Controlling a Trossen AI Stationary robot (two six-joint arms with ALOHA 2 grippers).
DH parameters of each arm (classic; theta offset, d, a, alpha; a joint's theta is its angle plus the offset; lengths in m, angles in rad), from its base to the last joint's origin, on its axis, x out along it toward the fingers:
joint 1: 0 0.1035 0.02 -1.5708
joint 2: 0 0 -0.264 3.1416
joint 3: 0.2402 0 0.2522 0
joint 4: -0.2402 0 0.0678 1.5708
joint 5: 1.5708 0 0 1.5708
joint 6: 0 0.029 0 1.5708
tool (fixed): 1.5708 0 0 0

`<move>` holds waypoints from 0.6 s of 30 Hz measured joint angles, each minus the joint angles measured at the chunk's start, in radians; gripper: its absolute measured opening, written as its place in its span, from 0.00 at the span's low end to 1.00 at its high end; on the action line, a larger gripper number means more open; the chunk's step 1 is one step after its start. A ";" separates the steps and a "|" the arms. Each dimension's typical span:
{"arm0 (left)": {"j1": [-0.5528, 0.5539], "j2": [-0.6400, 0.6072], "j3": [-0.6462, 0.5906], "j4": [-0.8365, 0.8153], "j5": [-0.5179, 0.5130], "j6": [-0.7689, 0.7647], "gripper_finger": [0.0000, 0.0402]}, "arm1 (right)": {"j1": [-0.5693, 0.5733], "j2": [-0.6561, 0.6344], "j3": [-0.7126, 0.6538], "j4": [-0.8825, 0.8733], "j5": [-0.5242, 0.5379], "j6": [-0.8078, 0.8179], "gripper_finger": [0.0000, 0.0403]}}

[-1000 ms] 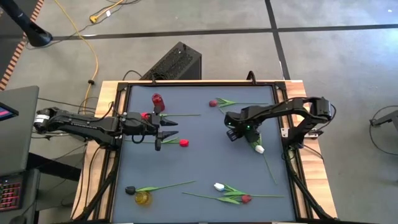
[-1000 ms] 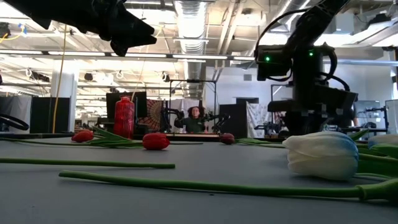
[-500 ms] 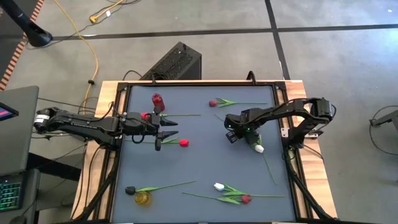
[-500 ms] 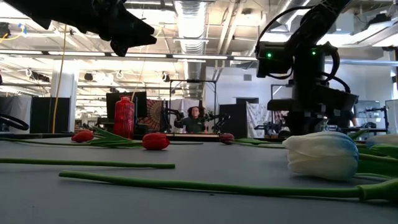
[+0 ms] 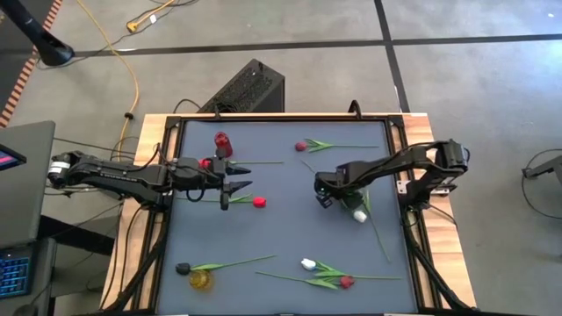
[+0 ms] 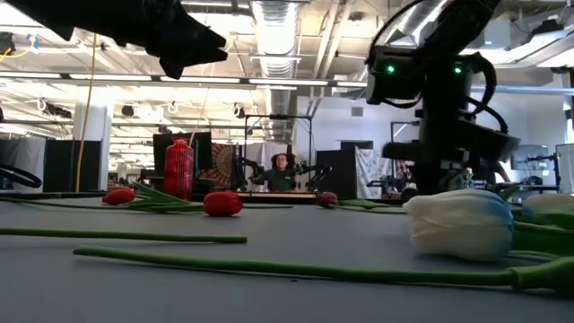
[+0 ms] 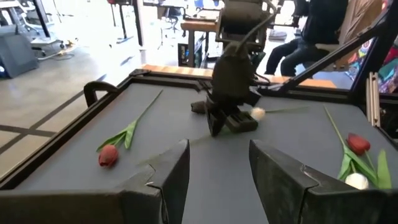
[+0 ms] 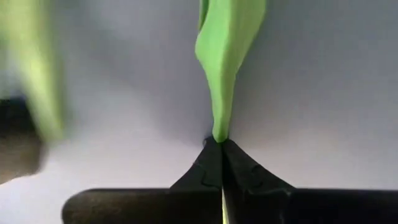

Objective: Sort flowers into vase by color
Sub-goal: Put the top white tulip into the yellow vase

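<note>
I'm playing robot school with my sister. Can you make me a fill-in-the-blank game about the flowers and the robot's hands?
1. The right hand is pinched shut on a ____ leaf.
2. The tulip beside the right hand has a ____ head.
3. The left hand is ____, holding nothing.
4. The red vase stands nearest the ____ arm.

Missing words: green, white, open, left

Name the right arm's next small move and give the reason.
Probably a short move left, toward the middle of the mat. In the right wrist view the right gripper has its fingers closed on a green leaf or stem, and from above it sits low over the mat beside the white tulip. Moving it left should bring the flower nearer to a vase. The left gripper waits, open.
</note>
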 joint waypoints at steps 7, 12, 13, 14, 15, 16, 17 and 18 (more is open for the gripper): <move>0.000 0.000 0.000 0.025 0.001 -0.002 0.39 | 0.003 -0.004 0.167 -0.030 -0.132 0.207 0.04; 0.000 0.000 0.000 0.025 0.002 -0.017 0.39 | 0.002 -0.012 0.294 -0.057 -0.173 0.320 0.04; 0.000 0.000 0.000 0.024 0.003 -0.019 0.39 | 0.001 -0.013 0.317 -0.077 -0.179 0.336 0.04; 0.000 0.000 0.000 0.024 0.006 -0.020 0.39 | 0.000 -0.014 0.342 -0.096 -0.184 0.355 0.04; 0.000 0.000 0.000 0.023 0.008 -0.021 0.39 | -0.002 -0.018 0.367 -0.113 -0.200 0.383 0.04; 0.000 0.000 0.000 0.020 0.009 -0.021 0.39 | -0.005 -0.024 0.394 -0.121 -0.220 0.423 0.04; 0.000 0.000 0.000 0.016 0.012 -0.021 0.39 | -0.010 -0.029 0.418 -0.121 -0.247 0.472 0.04; 0.000 0.000 0.000 0.012 0.014 -0.022 0.39 | -0.017 -0.032 0.443 -0.116 -0.284 0.533 0.04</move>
